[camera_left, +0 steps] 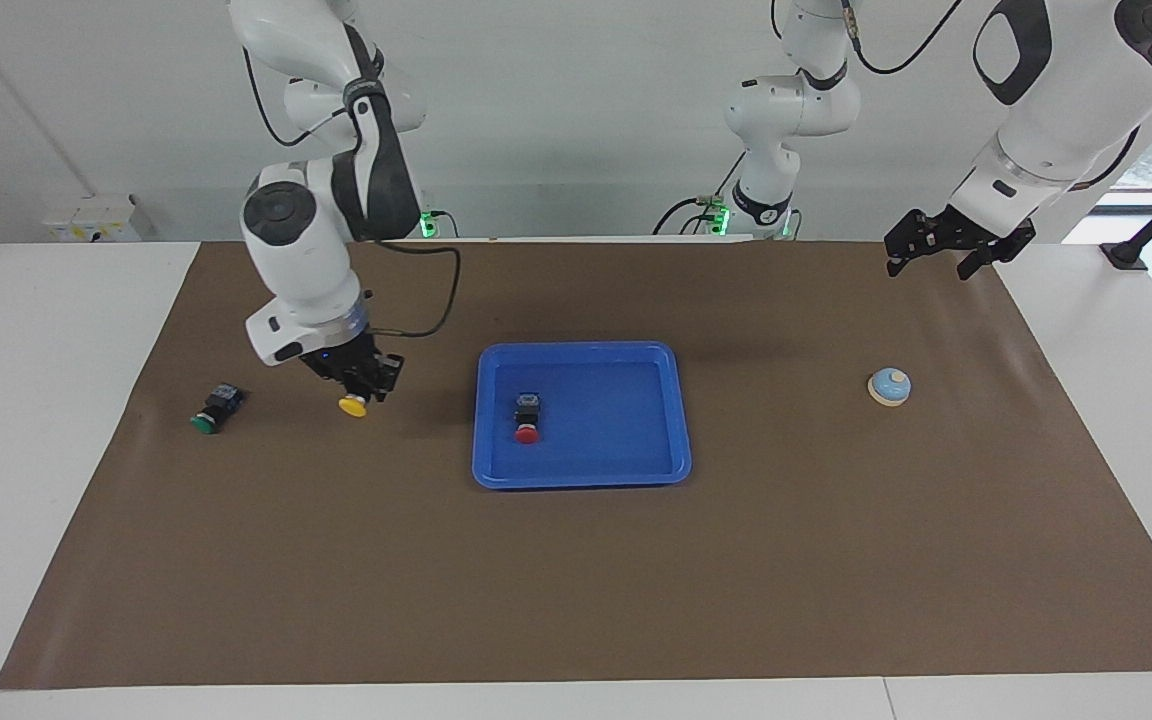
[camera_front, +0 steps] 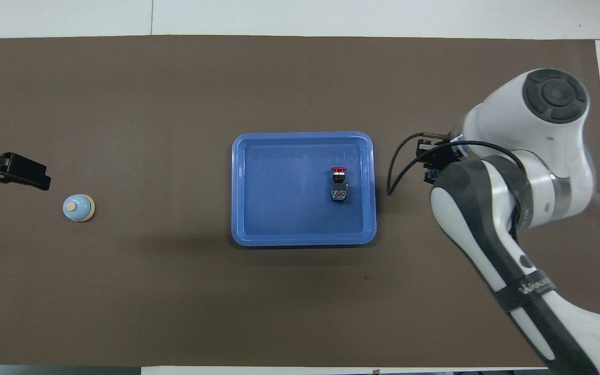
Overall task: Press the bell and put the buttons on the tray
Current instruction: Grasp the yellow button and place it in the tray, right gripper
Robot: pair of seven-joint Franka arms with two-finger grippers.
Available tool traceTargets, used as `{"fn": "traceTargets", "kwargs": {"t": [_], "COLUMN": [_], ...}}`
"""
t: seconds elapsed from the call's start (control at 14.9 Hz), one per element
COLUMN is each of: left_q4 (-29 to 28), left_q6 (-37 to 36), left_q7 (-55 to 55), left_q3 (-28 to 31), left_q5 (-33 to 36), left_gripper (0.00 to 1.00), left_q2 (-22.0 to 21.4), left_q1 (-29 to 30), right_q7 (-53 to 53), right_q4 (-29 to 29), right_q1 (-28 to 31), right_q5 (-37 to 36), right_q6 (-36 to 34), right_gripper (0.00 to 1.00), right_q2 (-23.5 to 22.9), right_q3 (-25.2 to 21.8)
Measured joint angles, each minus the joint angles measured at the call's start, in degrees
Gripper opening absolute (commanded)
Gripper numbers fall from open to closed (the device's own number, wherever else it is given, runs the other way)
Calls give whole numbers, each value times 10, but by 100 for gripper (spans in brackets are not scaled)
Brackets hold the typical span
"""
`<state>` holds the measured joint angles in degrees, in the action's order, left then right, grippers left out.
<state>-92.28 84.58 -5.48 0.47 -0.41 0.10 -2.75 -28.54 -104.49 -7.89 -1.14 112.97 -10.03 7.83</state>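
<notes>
Round yellow-capped button (camera_left: pixel 353 405) clamped by right gripper (camera_left: pixel 361 385) at nine o'clock of glossy blue tray (camera_left: pixel 581 472), red button (camera_left: pixel 527 418) laid inside, green button (camera_left: pixel 215 408) on brown mat (camera_left: pixel 576 580), domed bell (camera_left: pixel 889 386) at three o'clock, left gripper (camera_left: pixel 939 262) held spread above mat.

A: How many buttons do you count?

B: Three. One red button (camera_left: pixel 527 418), one yellow button (camera_left: pixel 353 405) and one green button (camera_left: pixel 215 408).

A: And trays?

B: One blue tray (camera_left: pixel 582 474). Of the three buttons, a single one, the red, lies in it.

A: Any bells?

B: One bell (camera_left: pixel 889 386), light blue on a cream ring.

A: Robot arms?

B: Two, with one gripper each: the left gripper (camera_left: pixel 941 260) and the right gripper (camera_left: pixel 364 385). So two grippers in all.

A: What lies under everything?

B: One brown mat (camera_left: pixel 576 580) on one white table (camera_left: pixel 26 400).
</notes>
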Motion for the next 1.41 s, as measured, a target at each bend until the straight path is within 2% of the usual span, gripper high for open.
{"fn": "traceTargets", "kwargs": {"t": [0.2,0.34,0.47,0.6,0.87,0.94,1.01,1.41], "left_q4": [0,0,0,0,0,0,0,0], "left_q6": [0,0,0,0,0,0,0,0], "left_q7": [0,0,0,0,0,0,0,0], "left_q3": [0,0,0,0,0,0,0,0], "left_q5": [0,0,0,0,0,0,0,0], "left_gripper": [100,100,100,100,100,100,100,100], "left_q2": [0,0,0,0,0,0,0,0], "left_q1": [0,0,0,0,0,0,0,0], "right_q7": [-86,-123,-136,-136,-130,-131,-135,-152], "right_q4": [74,137,171,157,91,82,76,92], "right_q1": [-111,-166,-194,-196,-198,-201,-205,-190], "right_q5": [1,0,-3,-3,-4,-4,-4,-4], "right_q6": [-22,-26,9,59,138,143,143,68], "right_gripper": [0,0,0,0,0,74,100,100], "right_q2": [-53,-119,-182,-212,-206,-202,-197,-159], "right_q3": [1,-1,-3,-4,-6,-6,-5,-14]}}
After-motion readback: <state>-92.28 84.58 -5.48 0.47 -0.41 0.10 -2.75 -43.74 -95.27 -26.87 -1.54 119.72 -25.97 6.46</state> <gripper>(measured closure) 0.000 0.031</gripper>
